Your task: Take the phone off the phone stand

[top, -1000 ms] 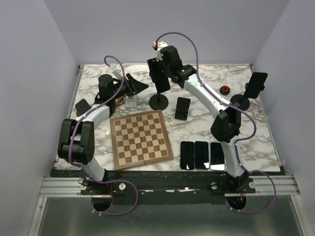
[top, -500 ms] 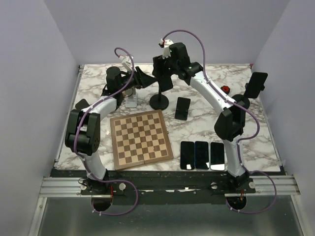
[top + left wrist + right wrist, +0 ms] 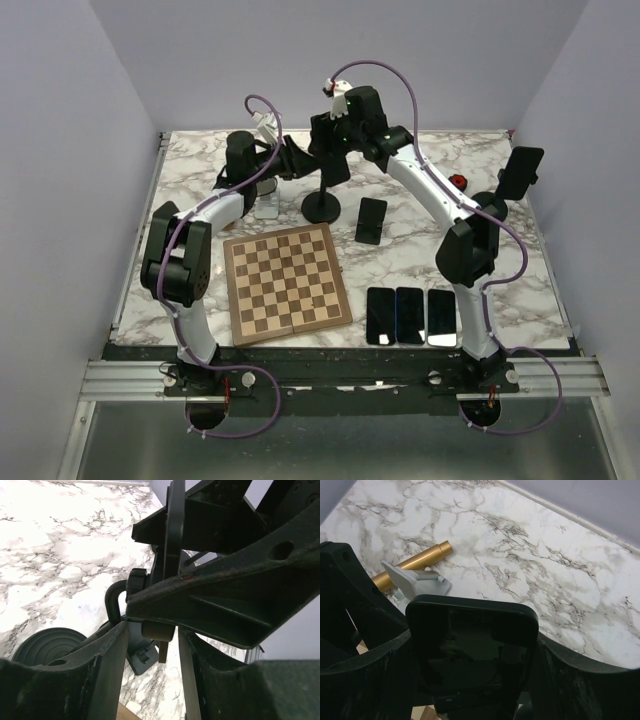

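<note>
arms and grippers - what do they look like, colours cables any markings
Both the left arm and right arm have white tubular links between chunky black joints. A purple cable loops loosely along each, from base to wrist. The left gripper and right gripper are matt black, with angular moulded jaws. No lettering is readable.

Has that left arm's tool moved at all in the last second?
Yes. The left tool has swung right, away from the small grey stand and up to the pole of the black phone stand.
</note>
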You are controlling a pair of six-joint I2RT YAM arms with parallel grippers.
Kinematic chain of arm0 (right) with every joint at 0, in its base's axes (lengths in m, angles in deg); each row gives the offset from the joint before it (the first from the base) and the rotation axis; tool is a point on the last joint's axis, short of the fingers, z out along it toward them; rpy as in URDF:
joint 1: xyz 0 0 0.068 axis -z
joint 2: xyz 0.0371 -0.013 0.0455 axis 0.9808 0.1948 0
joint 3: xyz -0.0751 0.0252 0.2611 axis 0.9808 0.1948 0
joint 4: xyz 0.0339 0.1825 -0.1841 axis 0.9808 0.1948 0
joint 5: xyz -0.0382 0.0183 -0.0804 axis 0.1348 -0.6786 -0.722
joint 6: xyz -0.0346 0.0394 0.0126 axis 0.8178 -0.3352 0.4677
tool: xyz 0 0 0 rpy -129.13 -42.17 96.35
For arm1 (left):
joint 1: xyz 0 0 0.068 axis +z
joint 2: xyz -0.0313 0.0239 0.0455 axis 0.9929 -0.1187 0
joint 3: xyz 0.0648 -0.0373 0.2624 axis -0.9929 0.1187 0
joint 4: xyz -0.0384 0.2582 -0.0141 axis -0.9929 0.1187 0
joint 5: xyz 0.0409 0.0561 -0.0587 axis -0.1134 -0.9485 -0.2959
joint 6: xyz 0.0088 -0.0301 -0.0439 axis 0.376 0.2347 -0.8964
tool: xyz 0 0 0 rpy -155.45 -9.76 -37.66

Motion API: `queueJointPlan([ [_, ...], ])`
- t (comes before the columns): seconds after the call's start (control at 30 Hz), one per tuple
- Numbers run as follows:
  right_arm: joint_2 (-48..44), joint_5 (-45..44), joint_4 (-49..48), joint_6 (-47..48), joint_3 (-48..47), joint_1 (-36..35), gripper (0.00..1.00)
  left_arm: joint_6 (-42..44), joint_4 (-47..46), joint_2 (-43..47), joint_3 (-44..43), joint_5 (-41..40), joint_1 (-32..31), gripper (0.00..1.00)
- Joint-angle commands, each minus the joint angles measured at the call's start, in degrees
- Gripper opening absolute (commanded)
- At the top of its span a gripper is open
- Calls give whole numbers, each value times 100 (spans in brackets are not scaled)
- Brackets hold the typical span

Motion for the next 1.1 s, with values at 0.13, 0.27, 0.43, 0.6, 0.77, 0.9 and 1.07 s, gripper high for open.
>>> queueJointPlan([
  [0.13, -102, 397, -87, 70, 148, -82, 1, -73, -228, -148, -404, 24, -27, 27],
  [0.27, -250, 525, -431, 284, 497, -41, 1, -390, -676, -207, -292, 259, 34, 3],
  [0.43, -546, 1652, -983, 198, 1017, 383, 1, -894, -1412, -350, -61, 745, 177, 0],
  [0.6, -447, 3230, -878, 353, 819, 689, 1, -938, -1274, -620, -139, 1092, 238, 0],
  [0.77, -212, 4087, -700, 287, 478, 722, 1, -959, -1058, -796, -263, 1168, 238, 0],
  [0.9, -258, 4449, -848, 32, 648, 722, 1, -668, -691, -729, -275, 1014, 234, 0],
  [1.07, -600, 4644, -1568, -849, 1079, 698, 1, -652, -594, -712, -299, 894, 234, 0],
])
